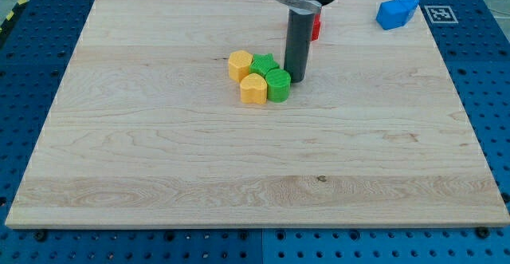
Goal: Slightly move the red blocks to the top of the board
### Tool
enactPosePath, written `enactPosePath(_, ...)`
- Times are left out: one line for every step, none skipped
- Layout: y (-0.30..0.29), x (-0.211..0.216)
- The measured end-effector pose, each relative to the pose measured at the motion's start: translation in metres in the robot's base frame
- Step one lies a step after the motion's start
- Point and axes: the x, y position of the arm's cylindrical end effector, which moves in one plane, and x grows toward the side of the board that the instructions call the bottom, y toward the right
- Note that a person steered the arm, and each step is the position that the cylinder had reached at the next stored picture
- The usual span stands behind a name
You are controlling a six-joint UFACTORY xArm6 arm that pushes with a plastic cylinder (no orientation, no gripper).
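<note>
Red block [316, 28] mostly hidden behind rod, toward view's top of my tip [298, 80]; no jaws fitted

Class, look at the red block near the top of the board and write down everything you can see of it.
Only a thin strip of the red block shows, at the view's top, just right of the dark rod, which hides the rest. Its shape cannot be made out. It looks matt and plain red and sits on the wooden board. My tip rests nearer the view's bottom, beside the green blocks. Whether anything touches the block cannot be told.
</note>
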Motion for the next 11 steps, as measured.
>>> enactPosePath(0.005,-0.009)
enactPosePath(0.023,-0.042)
enactPosePath(0.018,-0.080)
enactPosePath(0.016,-0.082)
enactPosePath(0.015,-0.082)
enactPosePath(-0.002,-0.082)
enactPosePath(-0.018,-0.082)
enactPosePath(-0.018,-0.082)
enactPosePath(-0.011,-0.076)
enactPosePath(0.039,-0.047)
enactPosePath(0.052,-0.043)
